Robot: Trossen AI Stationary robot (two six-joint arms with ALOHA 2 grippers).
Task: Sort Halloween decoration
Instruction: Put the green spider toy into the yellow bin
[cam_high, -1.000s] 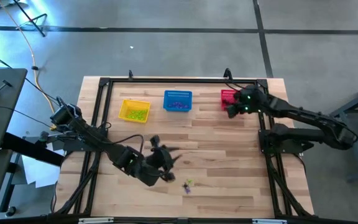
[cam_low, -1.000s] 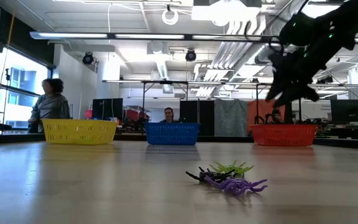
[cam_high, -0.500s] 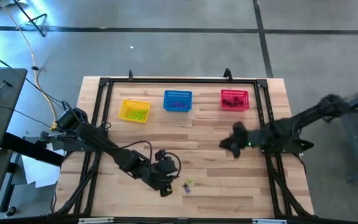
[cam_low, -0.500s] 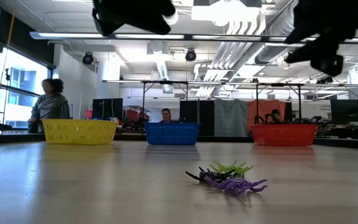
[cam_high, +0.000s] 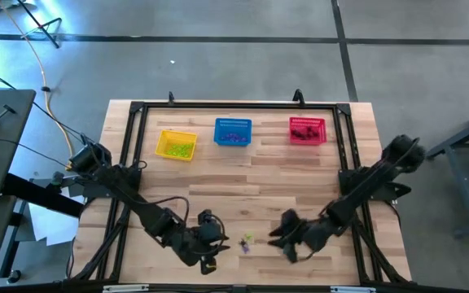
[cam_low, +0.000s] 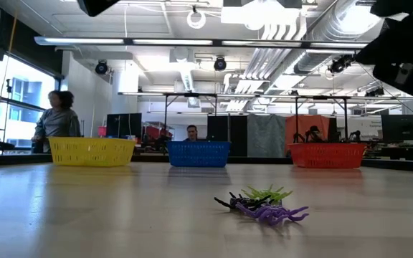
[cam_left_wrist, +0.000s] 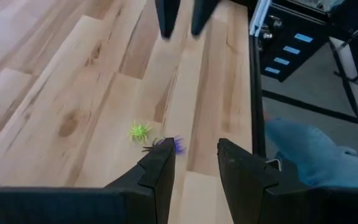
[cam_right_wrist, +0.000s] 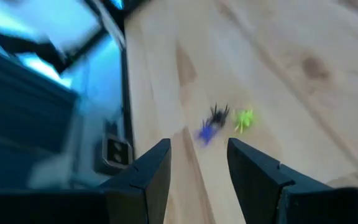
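Three spider trinkets are left in a small cluster (cam_high: 246, 242) on the near part of the tabletop (cam_high: 243, 175), roughly midway between the two arms: one purple (cam_low: 271, 213), one yellow-green (cam_low: 267, 193) and one black (cam_low: 228, 203), lying touching or nearly so. Both grippers flank the pile. Your left gripper (cam_high: 211, 244) sits just to its left with its fingers (cam_left_wrist: 157, 171) parted a moderate way and holding nothing; your right gripper (cam_high: 287, 240) sits just to its right with its fingers (cam_right_wrist: 154, 168) partly open, also holding nothing.

Work with one arm at a time here, since the two are close enough to the same spot that they could collide. The right wrist view shows the black and purple pieces tight together and the yellow-green one (cam_right_wrist: 244, 119) slightly apart, so that looks like the easiest first pick. Come down with the fingers straddling only that piece, and close slowly: these are light, leggy things that will likely skid or snag a neighbour's legs. If two lift together, put them back down and separate them rather than carrying both.

Judging by what already lies in them, the yellow basket (cam_high: 176, 145) at the far left takes yellow-green, the blue basket (cam_high: 233, 132) in the far middle takes purple, and the red basket (cam_high: 307, 130) at the far right takes black. Release low over the basket so nothing bounces out.
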